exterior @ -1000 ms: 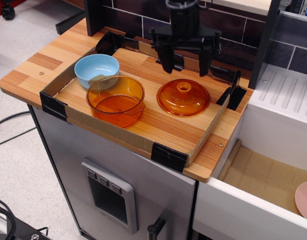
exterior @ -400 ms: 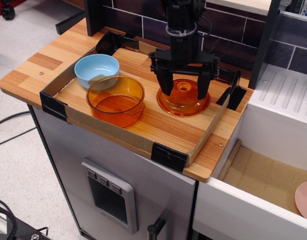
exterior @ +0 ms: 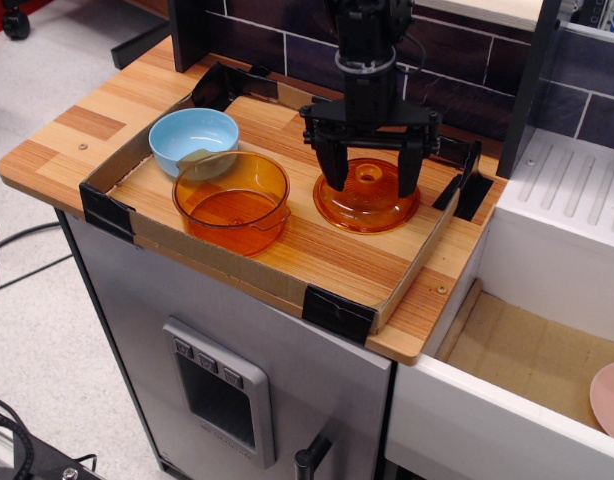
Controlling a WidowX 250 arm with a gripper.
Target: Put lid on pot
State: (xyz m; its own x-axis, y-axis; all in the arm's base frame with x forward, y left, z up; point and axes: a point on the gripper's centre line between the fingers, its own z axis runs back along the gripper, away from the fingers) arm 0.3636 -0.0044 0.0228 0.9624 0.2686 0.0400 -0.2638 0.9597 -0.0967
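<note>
Orange glass lid (exterior: 367,197) flat on wooden surface (exterior: 317,250), just right of pot (exterior: 231,202). Pincer (exterior: 367,178) spread wide, fingers straddling lid's centre knob (exterior: 367,174), apparently poised to clamp it. Light blue bowl (exterior: 193,138) touching pot behind.

Counter: striped wooden top (exterior: 97,125) on a grey cabinet (exterior: 237,390).
Behind counter: dark tiled wall (exterior: 457,60).
Right of counter: white sink unit (exterior: 577,200).
Below counter: pale speckled floor (exterior: 37,330).

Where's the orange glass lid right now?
The round transparent orange glass lid lies flat in the cardboard-walled tray, right of the deep orange glass pot, directly beneath the open black gripper.
</note>
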